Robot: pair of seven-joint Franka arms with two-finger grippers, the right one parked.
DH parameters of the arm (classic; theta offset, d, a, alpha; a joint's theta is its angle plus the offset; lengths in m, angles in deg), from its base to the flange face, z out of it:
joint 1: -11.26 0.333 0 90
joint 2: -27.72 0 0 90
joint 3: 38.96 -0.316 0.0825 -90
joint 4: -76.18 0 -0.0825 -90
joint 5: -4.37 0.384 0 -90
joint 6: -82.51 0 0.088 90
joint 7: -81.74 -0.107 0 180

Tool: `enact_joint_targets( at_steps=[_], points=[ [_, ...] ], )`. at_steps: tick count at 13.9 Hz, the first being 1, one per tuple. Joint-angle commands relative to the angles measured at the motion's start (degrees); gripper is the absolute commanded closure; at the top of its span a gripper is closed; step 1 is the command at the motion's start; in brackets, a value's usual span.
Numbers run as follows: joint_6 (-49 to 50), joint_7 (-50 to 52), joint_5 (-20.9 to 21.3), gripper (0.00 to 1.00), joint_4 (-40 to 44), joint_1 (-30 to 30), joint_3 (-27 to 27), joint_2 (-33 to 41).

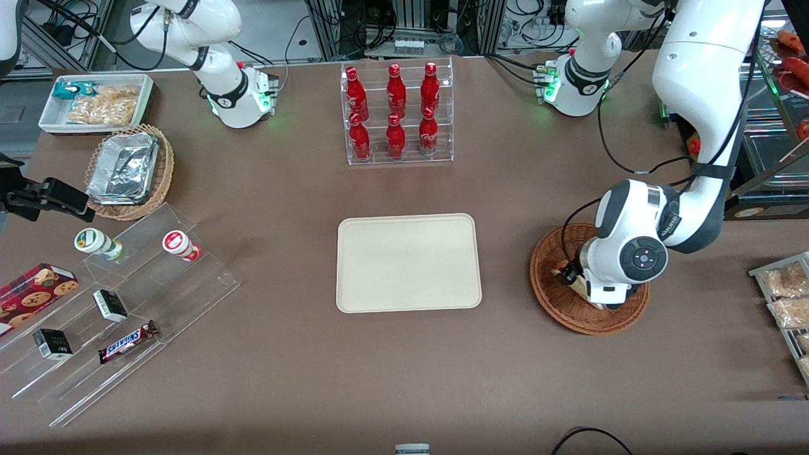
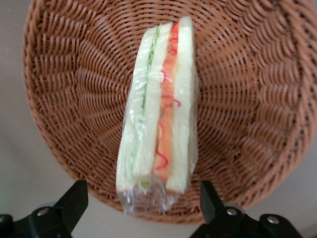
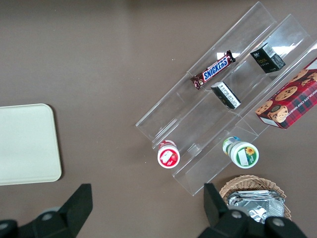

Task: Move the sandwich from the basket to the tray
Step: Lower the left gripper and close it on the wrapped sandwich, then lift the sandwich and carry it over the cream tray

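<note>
Open wide: jaws (image 2: 141, 210) low over the basket (image 2: 257, 124), one black finger (image 2: 74, 203) on each flank of the sandwich (image 2: 158, 106), neither touching it. Between them, standing on edge inside the wicker bowl, the wrapped wedge with green and red filling facing up, its near end at the basket's rim. Best done by dropping straight down until the pads straddle the bread faces, closing gently on soft bread and slippery film, then lifting clear of the rim before travelling. Farther out on the tabletop (image 1: 404, 379), toward the parked arm's end, bare and waiting: the tray (image 1: 408, 262), well apart from the basket.
</note>
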Motion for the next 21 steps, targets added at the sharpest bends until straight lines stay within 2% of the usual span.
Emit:
enact_joint_targets(
  at_steps=[1,4,6,7,9,10,11,15,18,21],
  points=[
    [-5.3,1.4,1.0,0.0,-5.5,-0.4,-1.7,2.6],
    [-7.9,1.3,0.9,0.01,-6.2,-0.3,-2.8,1.9],
    [-8.7,1.3,0.9,0.1,-6.2,-0.1,-2.8,1.6],
    [-8.7,1.4,0.7,0.23,-6.1,0.1,-2.8,1.7],
    [-8.6,1.5,0.6,0.65,-5.6,0.0,-2.8,1.4],
    [-8.7,1.5,0.5,0.81,-5.6,-0.1,-2.8,1.6],
    [-8.7,1.5,0.5,0.88,-5.3,-0.3,-2.8,1.6],
    [-6.9,0.5,0.7,0.91,-1.0,-3.2,-2.1,2.0],
    [2.0,0.4,0.8,0.91,9.2,-13.0,-2.1,-0.6],
    [1.5,-2.4,0.6,0.9,13.9,-21.7,-2.1,-2.9]
  ],
)
